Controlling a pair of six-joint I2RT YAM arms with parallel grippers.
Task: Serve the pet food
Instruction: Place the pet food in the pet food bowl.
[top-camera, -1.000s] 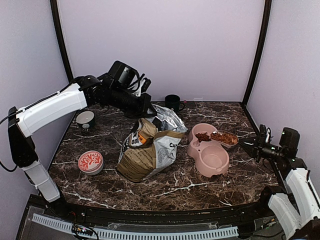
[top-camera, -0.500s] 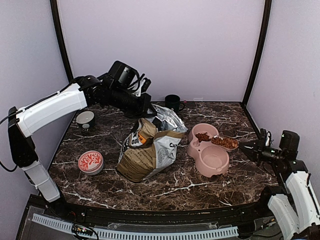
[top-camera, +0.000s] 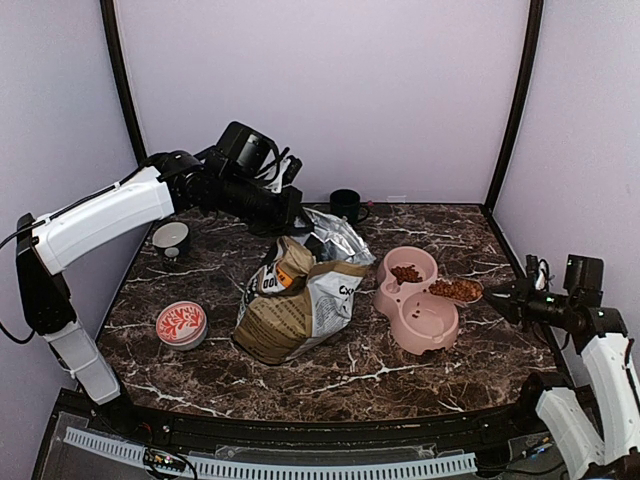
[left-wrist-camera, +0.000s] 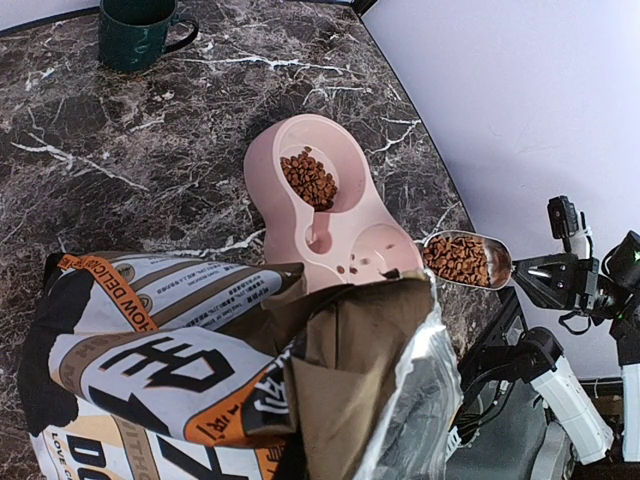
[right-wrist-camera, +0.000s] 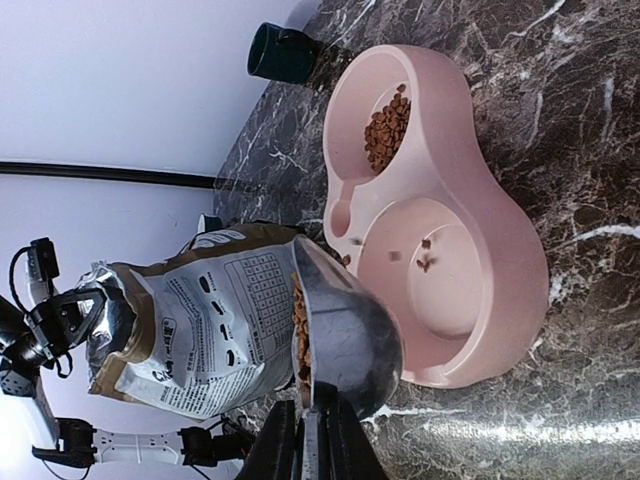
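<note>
The right tool (top-camera: 497, 292) is pinched on the thin handle of a scoop (top-camera: 457, 290), held out level ahead of its fingertips. The scoop is heaped with pet food (top-camera: 455, 289), small reddish-brown pellets. It sits at the rim of the pink double bowl (top-camera: 440, 335) nearest this tool, about at the waist between the two wells; whether it touches the rim cannot be told. More pet food lies in a loose heap in the well farther from the tool. The nearer well holds only a few stray pellets.

Beyond the bowl from the right tool stands the tan-and-white printed paper bag (top-camera: 300, 300), slumped and creased, its silver-lined mouth open. The left tool (top-camera: 293, 215) is pressed together on the bag's top edge, holding it up from above. Its wrist camera looks down past the open mouth to the bowl and scoop.

On the far side of the left tool, near the back wall, a dark green mug (top-camera: 346, 205) stands upright. Nearer the left arm's side of the dark marbled bench (top-camera: 400, 372) are a small white bowl (top-camera: 171, 238) and, closer to the front edge, a red patterned bowl (top-camera: 181, 324). Both are well apart from the bag.
</note>
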